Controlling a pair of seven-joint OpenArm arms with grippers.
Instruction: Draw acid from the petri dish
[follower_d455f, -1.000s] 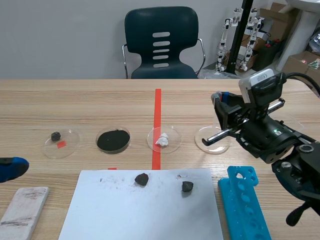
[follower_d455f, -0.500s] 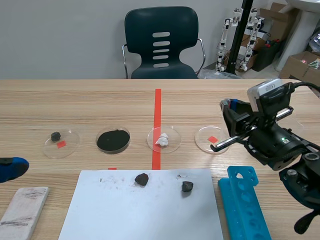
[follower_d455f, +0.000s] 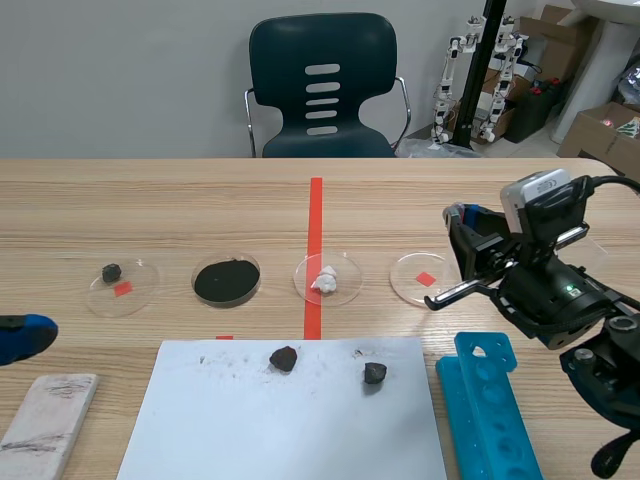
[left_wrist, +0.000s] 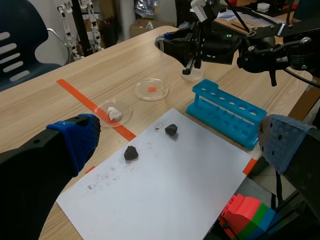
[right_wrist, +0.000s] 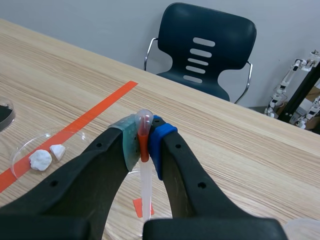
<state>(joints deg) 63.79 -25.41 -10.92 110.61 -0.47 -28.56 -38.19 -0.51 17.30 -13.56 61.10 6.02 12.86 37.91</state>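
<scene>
Wooden table (follower_d455f: 200, 210) in front of me, red tape line down the middle. Row of 4 clear dishes across it, L to R:
- 1st dish (follower_d455f: 140, 275) w/ a small dark stone (follower_d455f: 111, 272)
- 2nd dish (follower_d455f: 259, 272) full of black powder (follower_d455f: 226, 281)
- 3rd dish (follower_d455f: 345, 270) on the tape line, w/ white lumps (follower_d455f: 325, 280)
- 4th dish (follower_d455f: 410, 270), only a red mark showing through

Nearer me: white paper sheet (follower_d455f: 290, 430), blue tube rack (follower_d455f: 490, 420) just R of it, grey-white block (follower_d455f: 45, 415) well apart on its L.
</scene>
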